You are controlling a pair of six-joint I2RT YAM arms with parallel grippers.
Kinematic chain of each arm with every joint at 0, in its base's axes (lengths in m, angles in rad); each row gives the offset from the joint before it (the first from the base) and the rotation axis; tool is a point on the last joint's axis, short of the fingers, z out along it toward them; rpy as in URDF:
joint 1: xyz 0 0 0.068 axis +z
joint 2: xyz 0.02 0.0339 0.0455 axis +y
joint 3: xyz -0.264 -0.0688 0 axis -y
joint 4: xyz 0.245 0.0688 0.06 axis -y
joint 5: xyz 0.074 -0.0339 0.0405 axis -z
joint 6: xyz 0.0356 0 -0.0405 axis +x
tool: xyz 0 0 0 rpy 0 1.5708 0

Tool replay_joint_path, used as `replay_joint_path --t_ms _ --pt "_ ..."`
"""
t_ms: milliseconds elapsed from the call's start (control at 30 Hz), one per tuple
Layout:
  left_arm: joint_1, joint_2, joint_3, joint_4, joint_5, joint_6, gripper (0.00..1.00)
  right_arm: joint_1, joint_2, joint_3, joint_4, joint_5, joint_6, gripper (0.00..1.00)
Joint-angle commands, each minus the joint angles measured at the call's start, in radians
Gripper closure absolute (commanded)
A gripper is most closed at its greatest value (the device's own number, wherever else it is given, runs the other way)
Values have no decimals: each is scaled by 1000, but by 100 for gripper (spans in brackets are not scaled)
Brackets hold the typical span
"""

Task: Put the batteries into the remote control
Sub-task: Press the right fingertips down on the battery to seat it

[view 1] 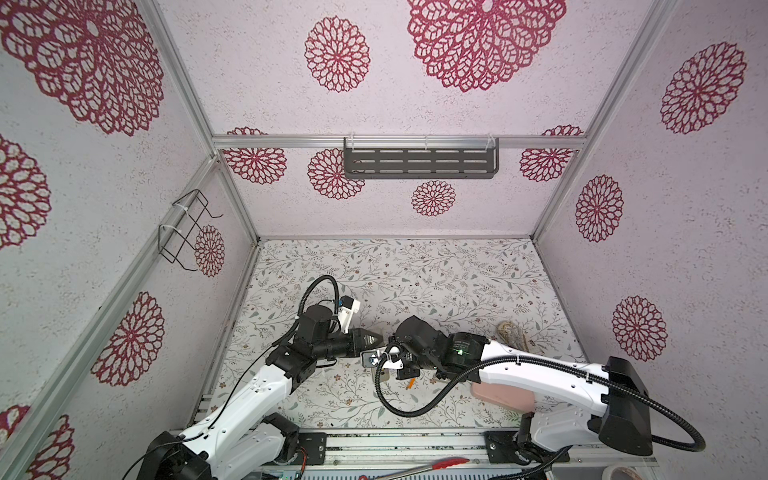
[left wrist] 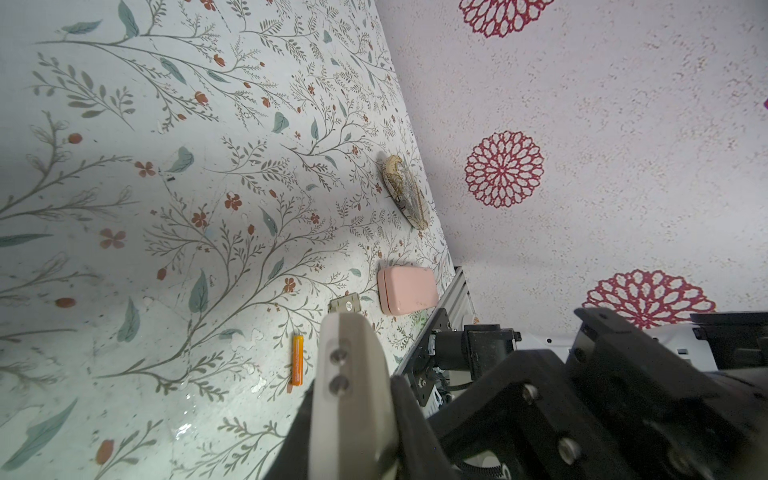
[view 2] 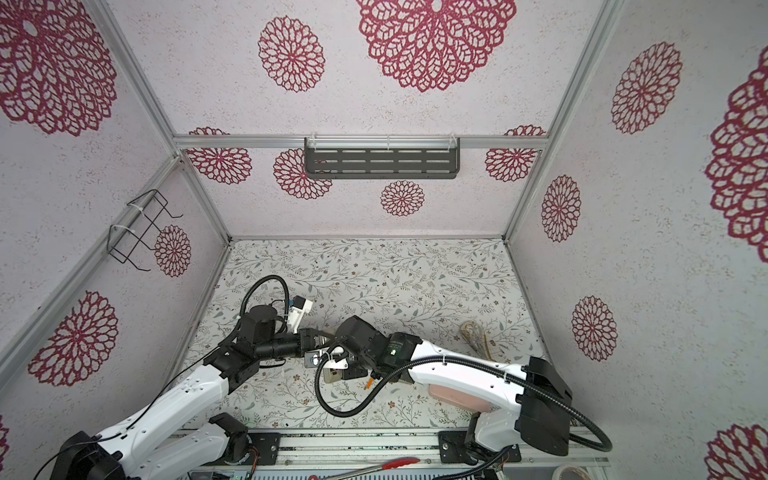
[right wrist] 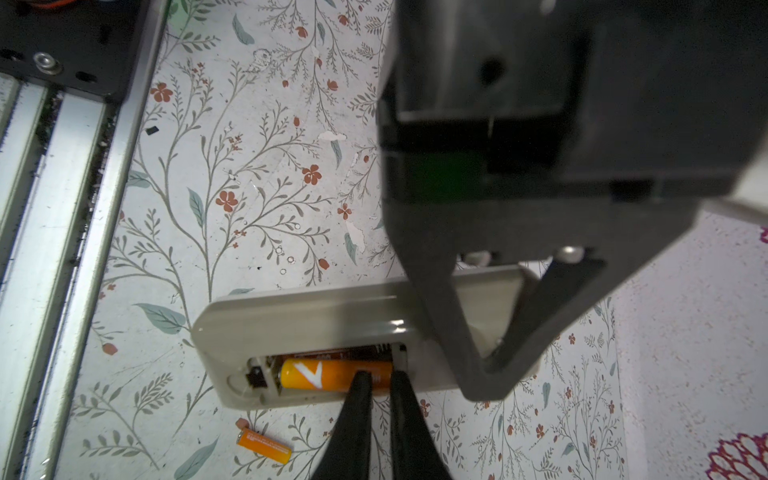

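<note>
Top views: left gripper sits near table centre, clenched. What it clamps is mostly hidden under the right arm, whose wrist + cam also cover that arm's fingers. Only a beige sliver of the remote shows, approx 5 o'clock of the left gripper. Loose battery lies on the table approx 4 o'clock of the left gripper. Pink pad is at 3–4 o'clock of that battery, half covered by the right arm. Speckled shell-like thing is at 3 o'clock of the left gripper, its near end cut by the arm. Left wrist view: remote's rounded end fills the foreground between dark fingers, rest cut off by frame edge. Loose battery lies on the table just beside it. Small beige plate sits between remote and pink pad; can't tell what it is. Right wrist view: remote's plain back faces the cam, bay open, seated battery inside; slot behind it dark, unreadable. Left gripper grasps the remote's other end, blurred. Right gripper has fingers nearly together w/ a thin slit, tips on the seated battery; pinching or just touching, can't tell. Loose battery lies near the remote, apart.
</note>
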Motion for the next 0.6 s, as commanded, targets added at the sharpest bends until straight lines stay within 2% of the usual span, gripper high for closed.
replay_joint_path --t_ms 0,567 --pt "-5 -18 30 119 43 -12 100 18 22 3 -56 -16 -10 87" --pt "-3 -24 26 124 41 -16 100 23 46 -23 12 70 50 95"
